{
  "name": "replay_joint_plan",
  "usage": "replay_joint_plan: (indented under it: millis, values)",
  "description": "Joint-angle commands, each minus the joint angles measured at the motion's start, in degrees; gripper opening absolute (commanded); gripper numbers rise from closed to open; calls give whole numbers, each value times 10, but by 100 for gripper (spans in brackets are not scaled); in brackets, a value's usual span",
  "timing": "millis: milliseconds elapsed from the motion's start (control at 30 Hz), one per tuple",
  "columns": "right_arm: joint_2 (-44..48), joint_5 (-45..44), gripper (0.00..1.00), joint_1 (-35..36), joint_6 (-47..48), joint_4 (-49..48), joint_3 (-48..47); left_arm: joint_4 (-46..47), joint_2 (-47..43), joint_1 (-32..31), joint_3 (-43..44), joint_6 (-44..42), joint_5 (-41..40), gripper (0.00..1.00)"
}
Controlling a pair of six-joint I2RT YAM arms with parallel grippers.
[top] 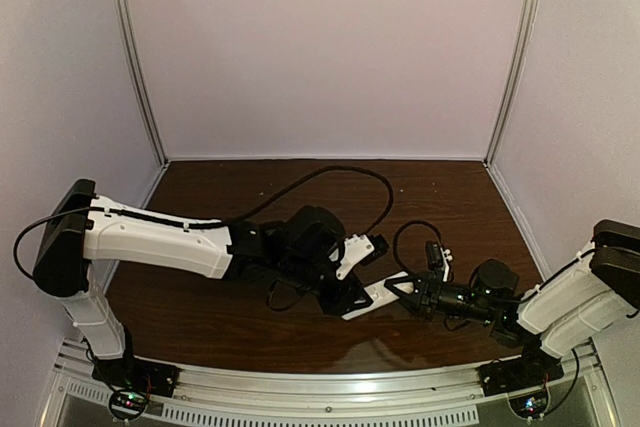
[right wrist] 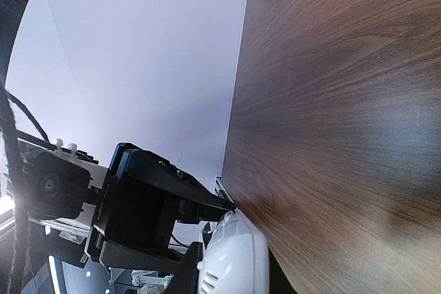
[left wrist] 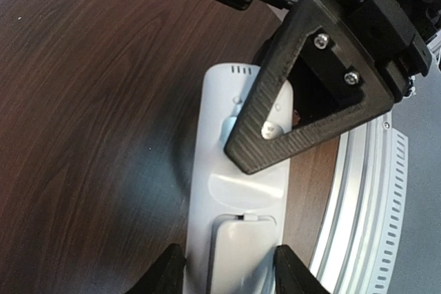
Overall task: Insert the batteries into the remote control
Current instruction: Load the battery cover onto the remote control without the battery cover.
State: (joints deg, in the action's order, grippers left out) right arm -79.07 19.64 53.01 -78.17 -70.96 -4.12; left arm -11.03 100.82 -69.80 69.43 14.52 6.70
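The remote control (left wrist: 238, 170) is held back side up above the dark wooden table (left wrist: 89, 115), with its white battery cover (left wrist: 241, 253) seated in the back. My left gripper (left wrist: 231, 270) is part open around the remote's cover end, one black finger against each long side. My right gripper (top: 393, 290) is shut on the other end, its triangular finger (left wrist: 303, 101) lying over the remote. In the right wrist view the remote's rounded, slotted end (right wrist: 231, 259) sits between my right gripper's (right wrist: 233, 279) fingers. From above, the remote (top: 372, 295) bridges both grippers, the left gripper (top: 345, 297) on its left. The batteries are out of view.
Black cables (top: 330, 175) loop over the table behind the arms. The metal rail (left wrist: 365, 197) at the table's near edge runs close beside the remote. White walls enclose the back and sides.
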Motion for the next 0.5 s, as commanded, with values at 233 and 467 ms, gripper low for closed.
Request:
replay_joint_plan:
  millis: [233, 467]
  values:
    - [9, 16, 0, 3, -7, -170, 4, 13, -22, 19, -25, 13, 20, 56]
    - [9, 16, 0, 3, -6, -140, -1, 52, -37, 20, -41, 27, 47, 67]
